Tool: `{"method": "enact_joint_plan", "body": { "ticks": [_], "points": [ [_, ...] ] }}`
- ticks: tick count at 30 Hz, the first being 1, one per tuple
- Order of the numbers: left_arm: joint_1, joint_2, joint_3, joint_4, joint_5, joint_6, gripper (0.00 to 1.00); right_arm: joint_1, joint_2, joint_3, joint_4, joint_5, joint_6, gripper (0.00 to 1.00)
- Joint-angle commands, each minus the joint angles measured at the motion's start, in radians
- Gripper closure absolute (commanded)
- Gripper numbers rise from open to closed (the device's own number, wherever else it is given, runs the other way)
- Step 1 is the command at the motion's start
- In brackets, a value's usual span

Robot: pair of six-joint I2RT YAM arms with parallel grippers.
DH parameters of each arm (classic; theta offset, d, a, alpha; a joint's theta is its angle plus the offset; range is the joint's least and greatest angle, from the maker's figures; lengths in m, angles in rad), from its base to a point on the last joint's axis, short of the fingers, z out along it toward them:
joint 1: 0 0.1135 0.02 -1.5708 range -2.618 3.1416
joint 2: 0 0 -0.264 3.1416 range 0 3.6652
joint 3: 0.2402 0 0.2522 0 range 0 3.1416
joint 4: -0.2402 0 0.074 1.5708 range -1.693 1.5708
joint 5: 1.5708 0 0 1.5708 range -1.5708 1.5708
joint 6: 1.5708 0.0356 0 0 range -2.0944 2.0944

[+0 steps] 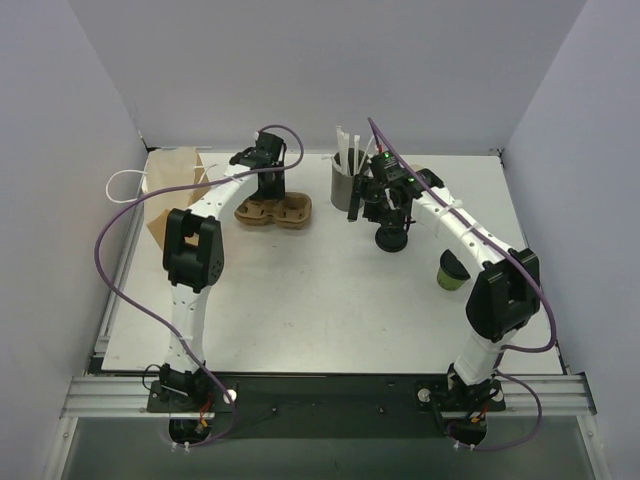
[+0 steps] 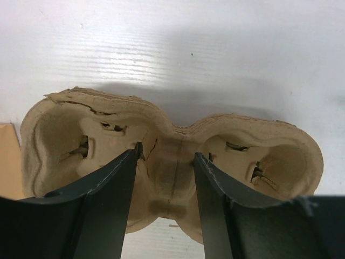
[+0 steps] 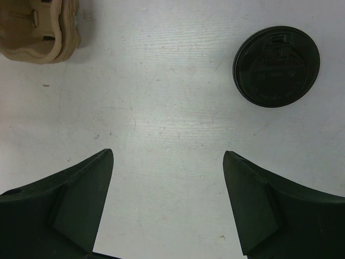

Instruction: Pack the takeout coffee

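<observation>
A loose round black lid (image 3: pixel 276 66) lies flat on the table, ahead and right of my right gripper (image 3: pixel 167 154), with no cup under it. In the top view it is the dark round shape (image 1: pixel 390 238) below my right gripper (image 1: pixel 372 205), which hangs wide open and empty above bare table. My left gripper (image 2: pixel 167 151) has one finger in each well of the brown pulp cup carrier (image 2: pixel 259 156) and pinches its centre ridge. The carrier (image 1: pixel 275 210) rests on the table under my left gripper (image 1: pixel 268 190).
A brown paper bag (image 1: pixel 175 190) with white handles lies at the back left. A grey straw holder (image 1: pixel 345 180) with white straws stands behind the right gripper. A green cup (image 1: pixel 452 272) stands by the right arm's elbow. A carrier corner (image 3: pixel 38 29) shows in the right wrist view.
</observation>
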State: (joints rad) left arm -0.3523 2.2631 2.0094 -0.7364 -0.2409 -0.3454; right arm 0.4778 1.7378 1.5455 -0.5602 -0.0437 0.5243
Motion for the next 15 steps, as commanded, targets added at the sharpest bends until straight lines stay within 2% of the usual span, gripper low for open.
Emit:
{"method": "enact_joint_plan", "body": {
  "ticks": [1, 4, 8, 15],
  "points": [
    [0.003, -0.077, -0.050, 0.035, 0.068, 0.020, 0.43, 0.008, 0.040, 0.039, 0.016, -0.004, 0.006, 0.22],
    [0.003, -0.073, -0.057, 0.042, 0.075, 0.019, 0.43, 0.024, 0.077, 0.065, 0.048, -0.007, 0.019, 0.24],
    [0.003, -0.071, -0.066, 0.061, 0.120, -0.001, 0.50, 0.053, 0.146, 0.108, 0.104, -0.013, 0.063, 0.30],
    [-0.005, -0.071, -0.089, 0.074, 0.163, -0.101, 0.57, 0.102, 0.310, 0.229, 0.197, -0.001, 0.201, 0.52]
  ]
}}
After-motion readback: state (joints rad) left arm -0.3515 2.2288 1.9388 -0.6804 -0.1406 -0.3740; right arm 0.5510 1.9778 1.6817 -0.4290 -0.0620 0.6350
